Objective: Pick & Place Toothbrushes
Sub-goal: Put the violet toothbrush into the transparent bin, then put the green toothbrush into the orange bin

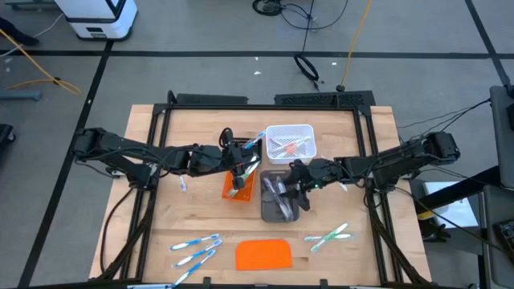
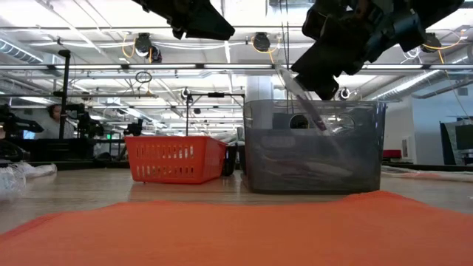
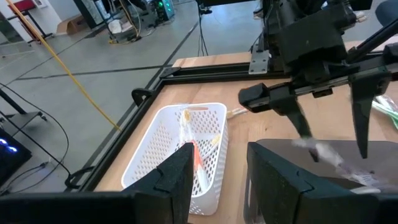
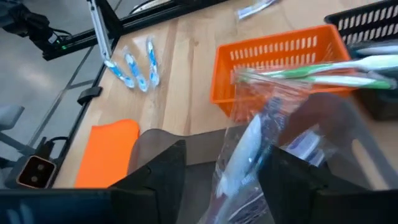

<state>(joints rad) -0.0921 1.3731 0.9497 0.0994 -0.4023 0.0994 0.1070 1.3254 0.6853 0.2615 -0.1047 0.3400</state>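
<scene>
the right hand [image 1: 299, 191] releases a wrapped pale grey toothbrush [image 4: 244, 155] over the grey bin [image 1: 280, 197] mid-surface, likely sorting by colour; the left hand [image 1: 239, 164], open, waits over the orange basket [image 1: 238, 186].

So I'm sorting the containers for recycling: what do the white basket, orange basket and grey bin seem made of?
White basket: likely moulded plastic, matte, judging by its regular lattice holes. Orange basket: probably the same, with slotted mesh walls. Grey bin: seemingly translucent smoky plastic with smooth walls, since its contents show through them.
</scene>
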